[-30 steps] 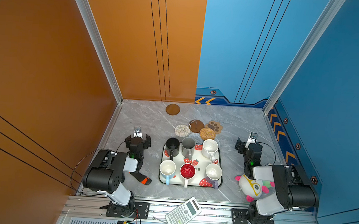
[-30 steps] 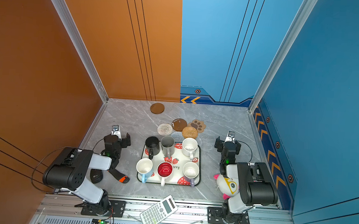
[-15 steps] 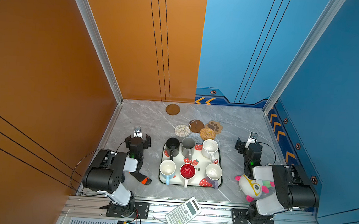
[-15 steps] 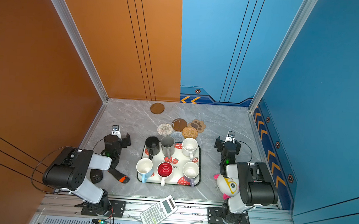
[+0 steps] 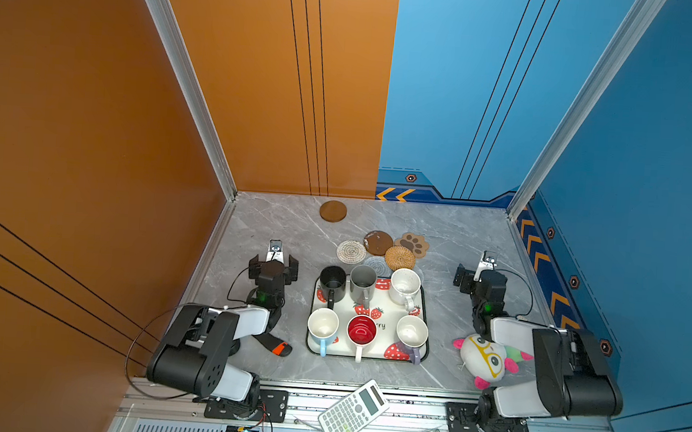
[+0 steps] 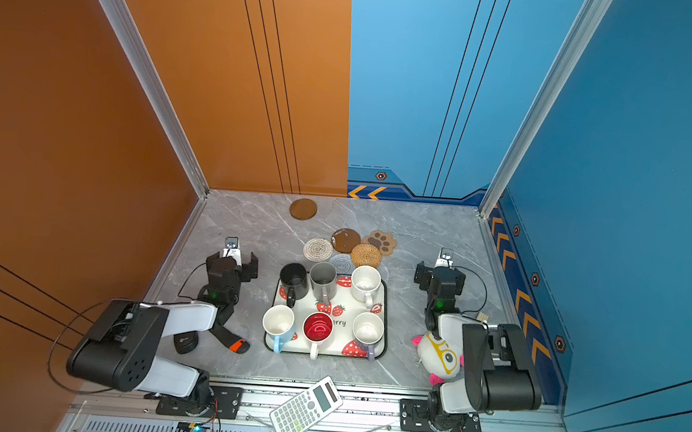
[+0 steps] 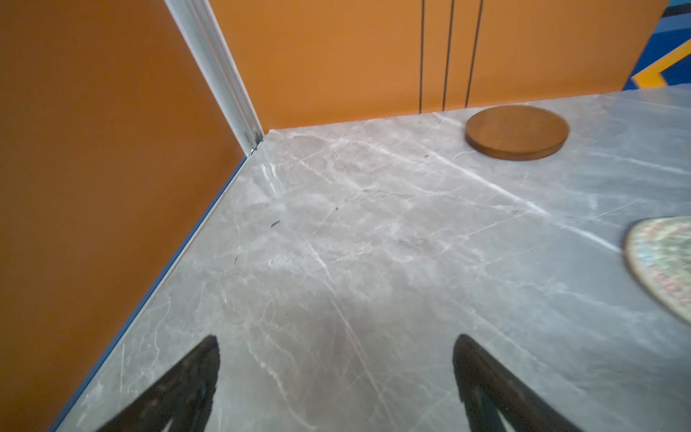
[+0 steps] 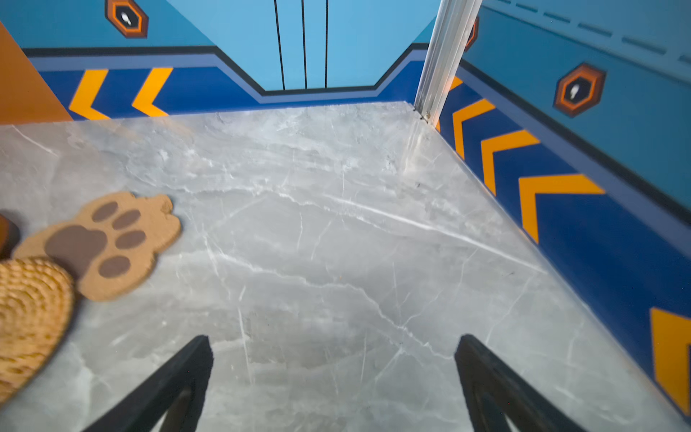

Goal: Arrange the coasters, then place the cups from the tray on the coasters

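- Left gripper (image 5: 273,260) and right gripper (image 5: 479,276), in a top view, flank the tray (image 5: 387,311) with jaws spread wide and nothing held. All six cups sit on the tray, the black mug (image 5: 332,283) and lavender mug (image 5: 411,333) at opposite corners.
- Same view: five coasters bunch just behind the tray. The tan woven round (image 5: 400,258) overlaps the grey woven round (image 5: 376,266) and the paw-shaped coaster (image 5: 412,244). One brown disc (image 5: 333,211) lies apart, near the back wall.
- Left wrist: wide-set black fingers (image 7: 187,385) hang over bare marbled tabletop (image 7: 336,243). The brown disc (image 7: 516,132) looks smooth, rigid and thick-edged, so an edge pinch should suit it.
- Right wrist: the paw-shaped coaster (image 8: 101,243) looks thin and cork-like, the tan woven round (image 8: 30,310) coiled and ropy. Lifting the tan one first seems wise, since it lies on top; then space all six well apart.
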Controlling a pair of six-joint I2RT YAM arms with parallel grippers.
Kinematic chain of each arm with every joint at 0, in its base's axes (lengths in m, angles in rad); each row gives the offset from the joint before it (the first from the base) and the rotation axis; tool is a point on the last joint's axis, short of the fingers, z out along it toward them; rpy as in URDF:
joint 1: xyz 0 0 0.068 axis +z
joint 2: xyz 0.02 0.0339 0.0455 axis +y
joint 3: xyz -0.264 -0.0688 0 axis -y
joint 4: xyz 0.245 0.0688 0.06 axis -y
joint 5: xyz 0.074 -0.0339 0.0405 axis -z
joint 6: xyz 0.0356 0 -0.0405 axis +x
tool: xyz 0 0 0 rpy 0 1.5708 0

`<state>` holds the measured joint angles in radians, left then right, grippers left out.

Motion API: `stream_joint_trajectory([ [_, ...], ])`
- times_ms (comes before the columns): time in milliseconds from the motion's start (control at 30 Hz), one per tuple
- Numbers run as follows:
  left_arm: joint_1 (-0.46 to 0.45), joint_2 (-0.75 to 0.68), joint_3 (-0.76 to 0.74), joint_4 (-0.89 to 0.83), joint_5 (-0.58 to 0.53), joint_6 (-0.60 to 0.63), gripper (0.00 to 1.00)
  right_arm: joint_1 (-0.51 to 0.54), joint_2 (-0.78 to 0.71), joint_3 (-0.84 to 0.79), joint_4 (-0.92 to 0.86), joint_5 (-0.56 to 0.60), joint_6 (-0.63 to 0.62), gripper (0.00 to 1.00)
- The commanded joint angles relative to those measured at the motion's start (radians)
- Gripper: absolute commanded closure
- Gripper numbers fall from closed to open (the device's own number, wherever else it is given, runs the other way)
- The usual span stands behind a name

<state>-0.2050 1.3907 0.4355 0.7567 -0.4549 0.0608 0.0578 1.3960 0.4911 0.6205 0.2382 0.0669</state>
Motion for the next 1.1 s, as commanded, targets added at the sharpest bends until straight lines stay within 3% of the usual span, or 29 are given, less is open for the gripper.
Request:
stream_joint_trajectory([
  [0, -0.014, -0.085, 0.135, -0.234, -0.012, 0.017, 0.02, -0.003, -0.096, 0.149, -0.299, -0.060, 0.042, 0.00],
  [33, -0.016, -0.101, 0.174, -0.310, 0.012, -0.002, 0.02, -0.002, -0.104, 0.187, -0.366, -0.078, 0.056, 0.02],
  [200, -0.017, -0.119, 0.413, -0.738, 0.194, -0.125, 0.02, 0.012, -0.054, 0.447, -0.759, -0.180, 0.133, 0.32],
  [333, -0.030, -0.079, 0.556, -0.935, 0.406, -0.191, 0.02, 0.064, 0.062, 0.635, -0.954, -0.243, 0.152, 0.48],
  [600, -0.058, -0.040, 0.684, -1.034, 0.669, -0.327, 0.03, 0.182, 0.356, 0.936, -1.053, -0.268, 0.193, 0.40],
  [733, -0.078, -0.049, 0.681, -1.040, 0.690, -0.342, 0.03, 0.222, 0.529, 1.115, -1.145, -0.284, 0.211, 0.37],
  [1067, -0.161, -0.101, 0.657, -1.048, 0.640, -0.298, 0.02, 0.285, 0.846, 1.400, -1.198, -0.199, 0.262, 0.27],
])
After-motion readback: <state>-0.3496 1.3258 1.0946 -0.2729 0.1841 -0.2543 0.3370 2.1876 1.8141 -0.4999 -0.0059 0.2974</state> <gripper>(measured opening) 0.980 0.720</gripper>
